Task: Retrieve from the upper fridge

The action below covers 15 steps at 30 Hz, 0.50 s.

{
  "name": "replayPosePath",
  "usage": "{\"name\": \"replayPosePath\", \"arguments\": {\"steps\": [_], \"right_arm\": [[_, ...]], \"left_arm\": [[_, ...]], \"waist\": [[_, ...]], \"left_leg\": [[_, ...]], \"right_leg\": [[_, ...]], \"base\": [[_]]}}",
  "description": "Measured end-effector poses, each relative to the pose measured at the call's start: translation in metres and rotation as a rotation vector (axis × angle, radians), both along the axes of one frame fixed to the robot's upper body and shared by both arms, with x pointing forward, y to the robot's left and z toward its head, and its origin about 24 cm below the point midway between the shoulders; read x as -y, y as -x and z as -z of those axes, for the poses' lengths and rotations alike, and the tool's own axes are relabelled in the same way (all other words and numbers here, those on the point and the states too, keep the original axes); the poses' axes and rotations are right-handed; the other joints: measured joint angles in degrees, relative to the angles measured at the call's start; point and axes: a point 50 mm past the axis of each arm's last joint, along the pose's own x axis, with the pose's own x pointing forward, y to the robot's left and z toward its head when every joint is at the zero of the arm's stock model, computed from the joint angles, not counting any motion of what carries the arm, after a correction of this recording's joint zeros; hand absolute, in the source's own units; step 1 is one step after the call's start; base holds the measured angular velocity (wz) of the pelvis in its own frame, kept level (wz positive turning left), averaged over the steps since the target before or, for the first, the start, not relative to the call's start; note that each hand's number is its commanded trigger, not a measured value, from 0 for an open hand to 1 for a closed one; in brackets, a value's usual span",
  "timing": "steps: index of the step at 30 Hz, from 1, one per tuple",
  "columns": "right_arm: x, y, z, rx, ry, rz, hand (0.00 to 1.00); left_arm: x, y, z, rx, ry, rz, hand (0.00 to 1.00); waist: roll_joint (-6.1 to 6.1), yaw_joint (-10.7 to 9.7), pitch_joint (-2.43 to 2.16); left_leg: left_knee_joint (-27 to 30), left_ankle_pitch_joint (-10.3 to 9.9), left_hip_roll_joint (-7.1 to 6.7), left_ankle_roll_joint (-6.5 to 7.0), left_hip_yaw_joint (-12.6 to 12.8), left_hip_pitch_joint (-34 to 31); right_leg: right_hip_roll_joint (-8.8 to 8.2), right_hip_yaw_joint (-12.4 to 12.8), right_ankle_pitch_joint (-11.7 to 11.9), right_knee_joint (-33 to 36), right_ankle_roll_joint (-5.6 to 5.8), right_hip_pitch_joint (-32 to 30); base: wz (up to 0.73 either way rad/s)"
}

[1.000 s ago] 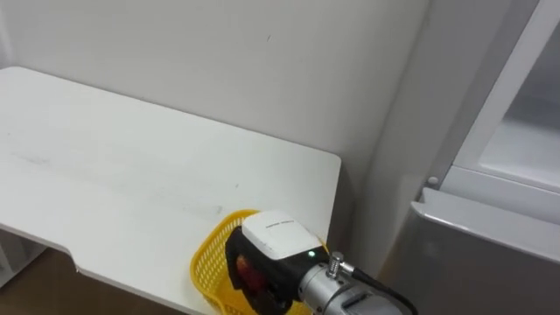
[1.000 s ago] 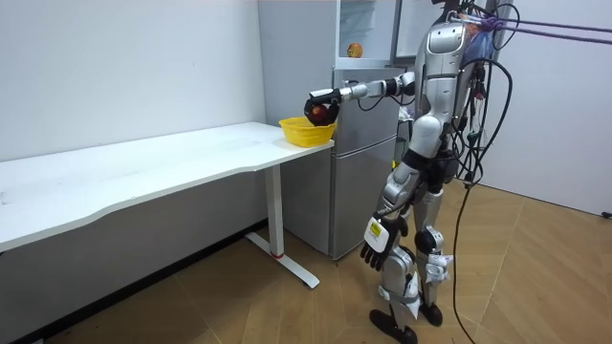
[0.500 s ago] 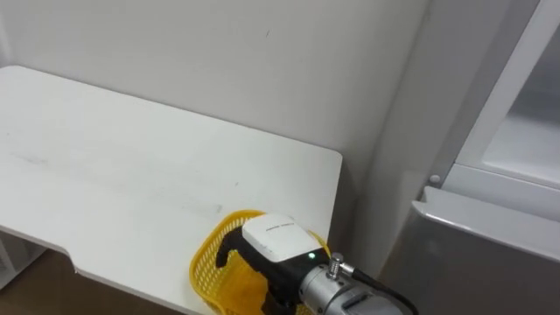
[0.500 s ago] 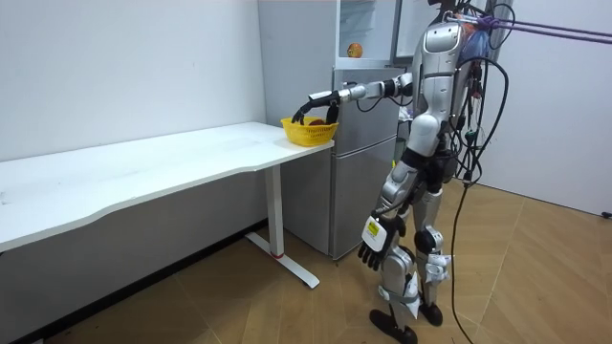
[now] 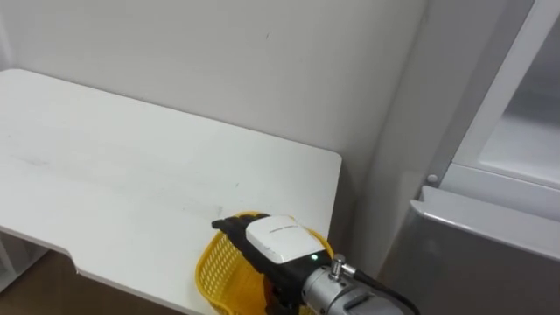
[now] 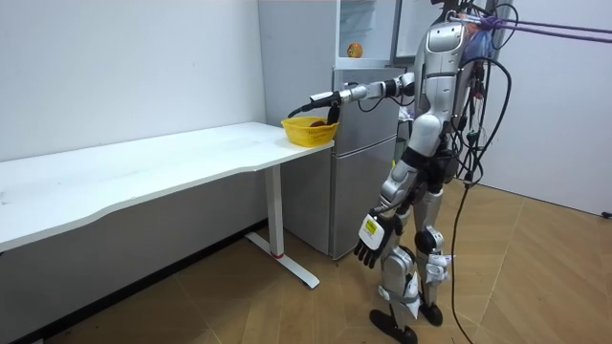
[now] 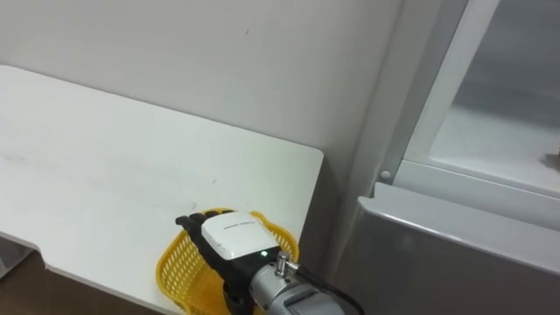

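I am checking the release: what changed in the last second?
The right hand opened and let go of the red fruit, which dropped into the basket; its fingers now stretch flat above the rim. Basket, table, fridge and the hanging left hand stayed as they were.

Bare lab-like test room: long white table (image 6: 143, 167), grey fridge (image 6: 361, 162), blank wall (image 6: 124, 67), wood floor (image 6: 535, 277).

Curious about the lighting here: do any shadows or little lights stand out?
Left eye view: a tiny green light glows on the right robot hand over the yellow basket. Room view: the white table throws a dark shadow on the wall beneath.
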Motion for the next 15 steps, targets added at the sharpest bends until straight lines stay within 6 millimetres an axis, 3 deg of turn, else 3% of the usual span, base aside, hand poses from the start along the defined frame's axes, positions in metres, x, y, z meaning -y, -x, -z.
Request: {"name": "replayPosePath", "arguments": {"steps": [15], "right_arm": [[0.0052,-0.0029,0.0079,-0.027,-0.008,0.029,0.00]], "left_arm": [[-0.0003,0.0009,0.0004,0.008,-0.019,-0.007,0.00]], "waist": [[0.05,-0.04,-0.05]], "left_leg": [[0.26,0.00,-0.01,0.00,0.00,-0.03]], "right_leg": [[-0.04,-0.17,0.00,0.02,0.00,0.22]], "base": [[0.00]]}}
